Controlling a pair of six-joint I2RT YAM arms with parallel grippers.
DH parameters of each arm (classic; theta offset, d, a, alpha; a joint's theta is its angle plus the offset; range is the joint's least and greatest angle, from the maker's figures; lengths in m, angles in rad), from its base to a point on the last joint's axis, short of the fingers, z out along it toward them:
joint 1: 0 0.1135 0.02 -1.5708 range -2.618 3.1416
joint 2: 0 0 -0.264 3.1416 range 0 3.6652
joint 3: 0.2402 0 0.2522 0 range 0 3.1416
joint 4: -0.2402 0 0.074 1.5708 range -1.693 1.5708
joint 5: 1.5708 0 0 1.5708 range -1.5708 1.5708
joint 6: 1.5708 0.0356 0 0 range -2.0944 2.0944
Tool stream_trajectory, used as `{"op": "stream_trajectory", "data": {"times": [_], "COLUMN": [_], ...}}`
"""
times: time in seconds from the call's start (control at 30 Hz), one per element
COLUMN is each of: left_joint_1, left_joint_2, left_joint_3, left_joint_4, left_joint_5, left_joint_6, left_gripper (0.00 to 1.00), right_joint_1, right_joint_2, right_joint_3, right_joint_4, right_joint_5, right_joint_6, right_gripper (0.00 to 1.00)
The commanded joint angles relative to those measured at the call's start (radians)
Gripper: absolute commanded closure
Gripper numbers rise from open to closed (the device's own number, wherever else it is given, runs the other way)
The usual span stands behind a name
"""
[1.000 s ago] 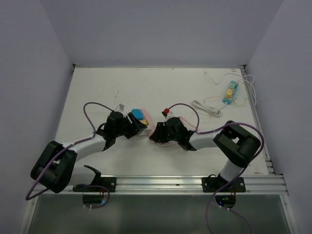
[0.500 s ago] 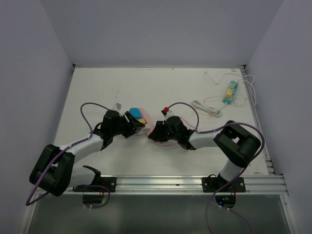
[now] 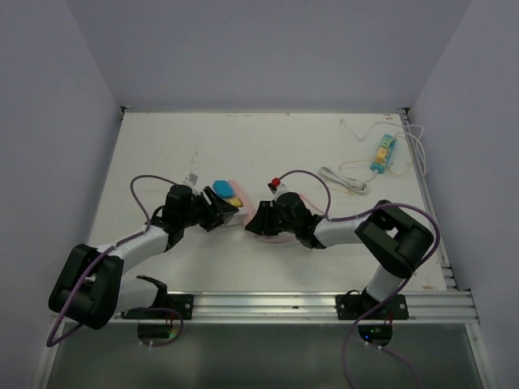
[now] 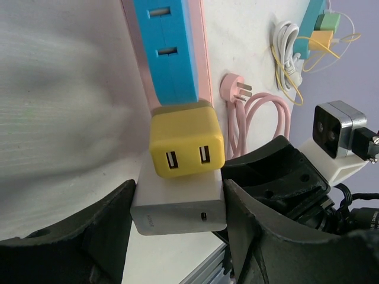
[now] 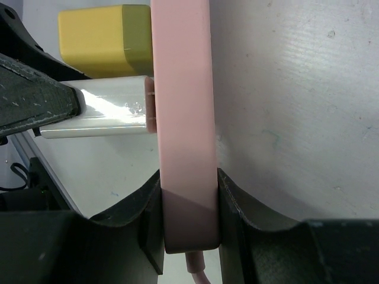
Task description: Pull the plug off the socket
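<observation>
— What is shown only by the left wrist?
— The plug, clamped in the left gripper, touching the socket mid-table; its faint mark cannot be read.
— And by the right wrist?
— The socket's edge, clenched by the right gripper.

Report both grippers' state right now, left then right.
Left gripper: closed, clamping the white plug.
Right gripper: closed, clamping the pink socket strip.

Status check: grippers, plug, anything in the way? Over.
Left gripper shut on white plug. Right gripper shut on pink power strip. Plug seated, beside yellow adapter. Pull path looks clear.
</observation>
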Motion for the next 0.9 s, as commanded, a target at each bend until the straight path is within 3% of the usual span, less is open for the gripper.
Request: {"op": "stream_trajectory", "data": {"times": [0.0,0.43,0.57,0.73,0.87], "left_joint_1": [0.039,0.039,0.053,0.098,0.101], "left_joint_2": [-0.09,-0.138,-0.158,-0.135,-0.058], "left_joint_3": [0.024,0.091,0.122,0.228,0.314], "left_joint_4": [0.007,-0.116,-0.194,-0.333,-0.352], "left_joint_5": [0.062,0.025,-0.058,-0.272,-0.545], "left_joint_6": [0.001,0.043,0.093,0.259,0.385], "left_gripper": [1.0,1.0,1.0,1.0,1.0], "right_joint_1": [-0.099,-0.102,-0.111,-0.114,-0.113], "right_joint_2": [0.039,0.052,0.03,0.001,-0.008], "right_joint_3": [-0.024,-0.012,-0.025,-0.032,-0.032], "right_joint_4": [-0.217,-0.268,-0.259,-0.259,-0.25], "right_joint_5": [0.299,0.35,0.345,0.333,0.314], "right_joint_6": [0.015,0.027,0.027,0.013,0.001], "right_gripper": [1.0,1.0,1.0,1.0,1.0]}}
